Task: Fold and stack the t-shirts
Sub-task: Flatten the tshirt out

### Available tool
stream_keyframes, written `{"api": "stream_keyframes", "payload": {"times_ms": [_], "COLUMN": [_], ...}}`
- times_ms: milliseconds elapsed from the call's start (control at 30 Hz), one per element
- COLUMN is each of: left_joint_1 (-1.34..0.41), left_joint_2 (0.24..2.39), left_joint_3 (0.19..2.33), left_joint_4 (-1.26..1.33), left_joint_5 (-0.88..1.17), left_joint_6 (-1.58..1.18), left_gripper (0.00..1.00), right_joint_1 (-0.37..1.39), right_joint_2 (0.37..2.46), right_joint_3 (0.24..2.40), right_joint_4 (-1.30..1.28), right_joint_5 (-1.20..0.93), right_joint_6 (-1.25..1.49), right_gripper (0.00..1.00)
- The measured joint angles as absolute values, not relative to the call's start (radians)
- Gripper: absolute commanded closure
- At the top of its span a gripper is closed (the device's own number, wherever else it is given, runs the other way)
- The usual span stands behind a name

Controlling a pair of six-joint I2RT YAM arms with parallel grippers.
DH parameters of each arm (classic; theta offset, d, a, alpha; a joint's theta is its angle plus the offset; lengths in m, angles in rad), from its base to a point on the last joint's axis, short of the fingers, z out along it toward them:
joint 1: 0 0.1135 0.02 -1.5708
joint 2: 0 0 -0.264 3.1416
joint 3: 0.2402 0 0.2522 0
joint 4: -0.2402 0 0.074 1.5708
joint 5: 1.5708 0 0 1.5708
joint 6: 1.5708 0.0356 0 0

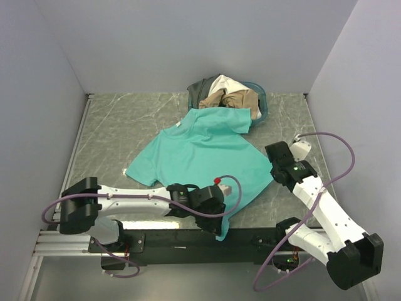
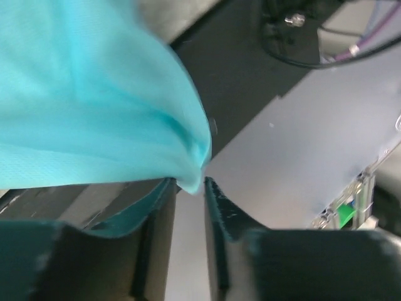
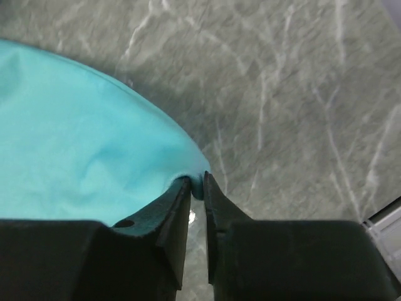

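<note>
The bright teal-green t-shirt (image 1: 200,157) lies spread on the marble table, collar toward the back. My left gripper (image 1: 223,219) is shut on its near hem corner at the table's front edge, and a bit of cloth hangs over the edge. In the left wrist view the teal cloth (image 2: 94,94) tapers into the gripper (image 2: 190,183). My right gripper (image 1: 272,170) is shut on the shirt's right hem corner; in the right wrist view the cloth (image 3: 81,157) ends pinched in the gripper (image 3: 198,185). Cream-white (image 1: 227,84), tan-beige (image 1: 238,97) and dark grey (image 1: 202,89) shirts lie piled in the basket.
The oval teal-blue basket (image 1: 263,103) stands at the back of the table, against the wall, touching the teal shirt's shoulder. Grey walls close in the left, back and right. The black front rail (image 1: 188,238) runs below the table edge.
</note>
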State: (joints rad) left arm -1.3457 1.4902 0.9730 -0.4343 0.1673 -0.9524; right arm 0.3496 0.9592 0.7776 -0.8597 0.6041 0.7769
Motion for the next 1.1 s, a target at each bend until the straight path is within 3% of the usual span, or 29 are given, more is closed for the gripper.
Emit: {"api": "stream_keyframes", "payload": {"times_ms": [33,67,133,167,200,367,533,700,867,1100], "left_joint_1": [-1.355,-1.364,-1.378,-1.382,-1.385,-1.386,-1.321,-1.085,-0.736,-0.436], "left_joint_2": [1.509,1.530,1.555,1.560,1.561,1.531,1.456,1.382,1.373,1.559], "left_joint_3": [0.999,1.027,1.068,1.081,1.094,1.127,1.176,1.179,1.112,1.115], "left_joint_4": [-0.439,-0.445,-0.451,-0.459,-0.475,-0.560,-0.682,-0.708,-0.585,-0.467], "left_joint_5": [0.170,0.172,0.175,0.173,0.167,0.063,-0.110,-0.241,-0.263,-0.216], "left_joint_6": [-0.936,-0.920,-0.889,-0.876,-0.863,-0.853,-0.862,-0.907,-0.923,-0.921], "left_gripper": [0.59,0.50,0.37,0.04,0.00,0.00,0.01,0.01,0.00,0.01], "right_joint_1": [0.337,0.323,0.295,0.282,0.273,0.241,0.236,0.236,0.235,0.229], "right_joint_2": [0.958,0.955,0.942,0.931,0.920,0.823,0.744,0.717,0.800,1.061], "right_joint_3": [0.785,0.788,0.789,0.789,0.789,0.789,0.789,0.748,0.663,0.614], "right_joint_4": [-0.860,-0.859,-0.861,-0.861,-0.861,-0.856,-0.789,-0.678,-0.606,-0.553], "right_joint_5": [0.613,0.620,0.624,0.625,0.625,0.599,0.422,0.197,0.054,0.082], "right_joint_6": [0.774,0.771,0.765,0.760,0.759,0.731,0.662,0.636,0.636,0.631], "right_gripper": [0.73,0.58,0.39,0.29,0.22,0.18,0.17,0.16,0.16,0.16]}}
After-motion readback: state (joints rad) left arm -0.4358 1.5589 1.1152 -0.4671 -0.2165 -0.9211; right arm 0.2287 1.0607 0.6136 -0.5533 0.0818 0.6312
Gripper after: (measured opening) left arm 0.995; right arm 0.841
